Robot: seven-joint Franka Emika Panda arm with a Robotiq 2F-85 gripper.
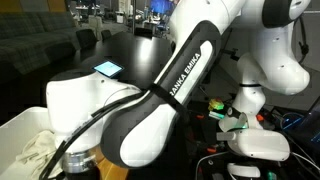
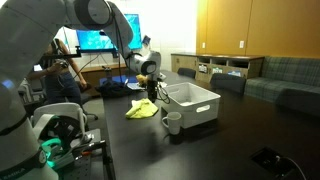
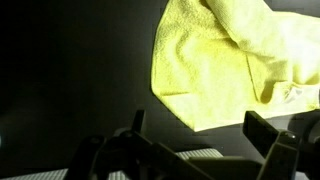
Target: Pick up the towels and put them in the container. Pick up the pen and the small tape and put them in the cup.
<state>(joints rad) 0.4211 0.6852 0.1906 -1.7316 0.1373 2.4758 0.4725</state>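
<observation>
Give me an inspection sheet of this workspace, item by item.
Surface: dark table.
Job's things: yellow towel crumpled on the table; off-white towel inside the container; cup beside it; pen and small tape not made out.
Clutter: white device with green light.
Claw: open, empty, over the yellow towel.
Cables: black cable along the arm.
Surroundings: monitors, sofa.

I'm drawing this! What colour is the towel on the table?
The towel is yellow, clearest in the wrist view.
</observation>
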